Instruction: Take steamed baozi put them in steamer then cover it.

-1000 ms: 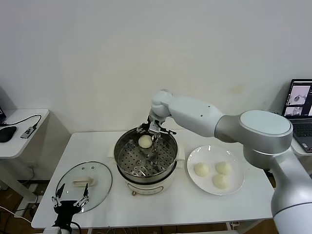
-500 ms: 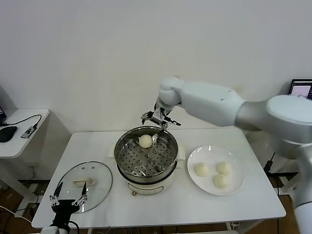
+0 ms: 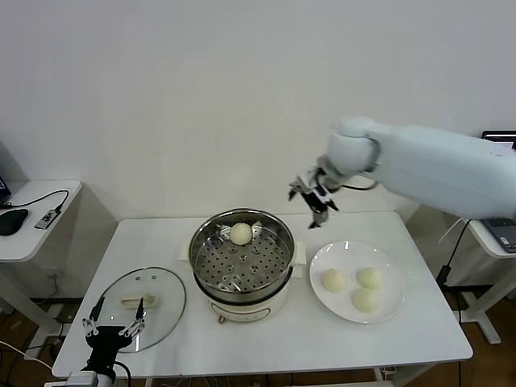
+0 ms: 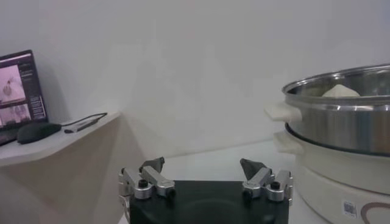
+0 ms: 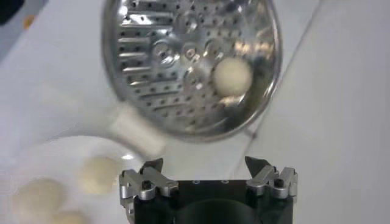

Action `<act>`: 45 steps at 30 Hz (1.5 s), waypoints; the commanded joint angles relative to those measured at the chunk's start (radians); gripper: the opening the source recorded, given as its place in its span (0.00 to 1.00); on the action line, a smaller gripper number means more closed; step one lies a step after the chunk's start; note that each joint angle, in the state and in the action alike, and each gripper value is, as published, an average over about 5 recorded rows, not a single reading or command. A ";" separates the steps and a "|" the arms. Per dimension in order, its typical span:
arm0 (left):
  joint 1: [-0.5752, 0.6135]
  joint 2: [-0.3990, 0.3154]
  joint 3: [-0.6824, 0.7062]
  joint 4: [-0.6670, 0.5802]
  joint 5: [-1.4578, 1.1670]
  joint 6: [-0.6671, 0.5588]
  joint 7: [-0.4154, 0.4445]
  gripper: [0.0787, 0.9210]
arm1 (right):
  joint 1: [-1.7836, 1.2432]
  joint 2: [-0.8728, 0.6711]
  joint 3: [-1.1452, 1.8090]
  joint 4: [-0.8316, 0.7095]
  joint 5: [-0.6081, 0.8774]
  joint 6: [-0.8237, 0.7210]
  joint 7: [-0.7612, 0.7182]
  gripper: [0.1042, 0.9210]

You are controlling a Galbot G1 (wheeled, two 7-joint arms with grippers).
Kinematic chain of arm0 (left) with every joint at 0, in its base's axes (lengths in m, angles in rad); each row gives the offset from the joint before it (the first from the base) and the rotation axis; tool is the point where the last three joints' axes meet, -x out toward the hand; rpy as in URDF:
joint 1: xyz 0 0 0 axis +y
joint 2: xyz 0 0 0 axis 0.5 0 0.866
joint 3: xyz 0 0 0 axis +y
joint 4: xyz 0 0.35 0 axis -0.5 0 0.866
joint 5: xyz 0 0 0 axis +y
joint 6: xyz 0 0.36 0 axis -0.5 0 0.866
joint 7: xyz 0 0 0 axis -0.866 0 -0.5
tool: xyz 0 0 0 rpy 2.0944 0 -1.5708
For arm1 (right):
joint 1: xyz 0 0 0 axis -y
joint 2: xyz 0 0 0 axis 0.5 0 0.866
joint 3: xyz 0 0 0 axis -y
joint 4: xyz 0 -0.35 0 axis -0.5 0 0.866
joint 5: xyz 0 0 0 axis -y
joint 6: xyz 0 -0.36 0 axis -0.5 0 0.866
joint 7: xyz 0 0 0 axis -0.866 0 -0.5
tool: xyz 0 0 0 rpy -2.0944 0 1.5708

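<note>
Right gripper point(image 3: 313, 196) up in the air between the steamer point(image 3: 242, 256) and the plate point(image 3: 358, 281), jaws spread, nothing held. One baozi point(image 3: 240, 234) on the perforated tray at the far side of the steamer (also visible from the right wrist point(image 5: 232, 76)). Three more baozi point(image 3: 333, 280) grouped on the white plate, right of the steamer. Glass lid point(image 3: 139, 297) flat on the table, left of the steamer. Left gripper point(image 3: 113, 328) raised above the table at the near table edge by the lid, jaws spread, empty.
</note>
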 commanded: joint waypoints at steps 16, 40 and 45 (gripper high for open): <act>-0.004 -0.020 -0.007 0.017 0.026 0.010 0.000 0.88 | -0.511 -0.154 0.296 -0.066 -0.225 -0.059 -0.004 0.88; -0.005 -0.025 -0.007 0.015 0.055 0.001 -0.005 0.88 | -0.673 0.069 0.381 -0.278 -0.295 -0.027 0.042 0.88; -0.005 -0.023 -0.011 0.021 0.055 -0.002 -0.006 0.88 | -0.675 0.085 0.384 -0.305 -0.310 -0.029 0.044 0.88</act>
